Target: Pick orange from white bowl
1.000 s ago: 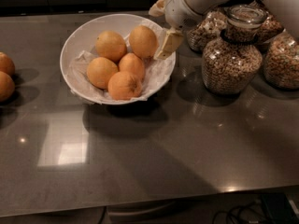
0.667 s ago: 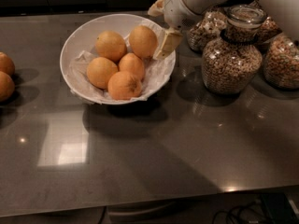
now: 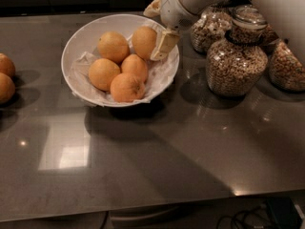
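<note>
The gripper (image 3: 158,26) is at the upper middle of the frame, reaching down from the white arm (image 3: 190,1) over the far right side of the white bowl (image 3: 86,35). Its fingers are spread. One tan finger (image 3: 164,43) lies against the right side of the orange (image 3: 144,41), and the other (image 3: 153,7) shows just behind the bowl's far rim, above and to the right of the fruit. Whether either one presses on the fruit I cannot tell.

The orange, smooth and yellowish, rests in the bowl at its upper right, on the crumpled white paper (image 3: 83,63) lining it. Four more oranges share the bowl:
- a large one (image 3: 113,46) just to its left
- one (image 3: 103,74) at the left
- one (image 3: 134,67) in the middle, touching its neighbours
- a deeper-coloured one with a dimple (image 3: 127,87) nearest the lower rim

The bowl stands on a dark, glossy bench (image 3: 167,151). Two loose oranges (image 3: 5,75) sit at the left edge of the frame, well apart from the bowl. At the upper right stand glass jars of grain or nuts:
- a big lidded one (image 3: 236,66) in front
- one (image 3: 209,27) behind it
- one (image 3: 286,70) at the right edge
</note>
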Controlling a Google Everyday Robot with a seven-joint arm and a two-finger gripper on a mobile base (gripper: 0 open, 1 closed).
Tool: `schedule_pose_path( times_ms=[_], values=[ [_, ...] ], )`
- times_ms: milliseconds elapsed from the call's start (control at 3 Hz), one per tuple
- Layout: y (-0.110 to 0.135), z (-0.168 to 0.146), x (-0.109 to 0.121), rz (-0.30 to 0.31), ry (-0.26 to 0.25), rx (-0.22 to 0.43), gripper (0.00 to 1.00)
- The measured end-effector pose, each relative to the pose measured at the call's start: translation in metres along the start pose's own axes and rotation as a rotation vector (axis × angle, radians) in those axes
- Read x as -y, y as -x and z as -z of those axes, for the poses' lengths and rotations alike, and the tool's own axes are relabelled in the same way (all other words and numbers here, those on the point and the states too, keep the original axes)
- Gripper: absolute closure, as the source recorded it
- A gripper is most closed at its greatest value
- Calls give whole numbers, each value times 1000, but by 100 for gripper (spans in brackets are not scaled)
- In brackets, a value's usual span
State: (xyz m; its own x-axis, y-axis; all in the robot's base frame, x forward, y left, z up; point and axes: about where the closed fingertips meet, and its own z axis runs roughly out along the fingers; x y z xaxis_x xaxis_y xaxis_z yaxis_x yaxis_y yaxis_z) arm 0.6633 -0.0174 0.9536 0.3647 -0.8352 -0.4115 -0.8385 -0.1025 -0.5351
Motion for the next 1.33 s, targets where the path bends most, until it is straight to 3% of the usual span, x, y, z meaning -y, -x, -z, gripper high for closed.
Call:
schedule_pose_path(
  times_ms=[1333],
  values=[
    [-2,-32,-6,15,72,35,26]
  ],
)
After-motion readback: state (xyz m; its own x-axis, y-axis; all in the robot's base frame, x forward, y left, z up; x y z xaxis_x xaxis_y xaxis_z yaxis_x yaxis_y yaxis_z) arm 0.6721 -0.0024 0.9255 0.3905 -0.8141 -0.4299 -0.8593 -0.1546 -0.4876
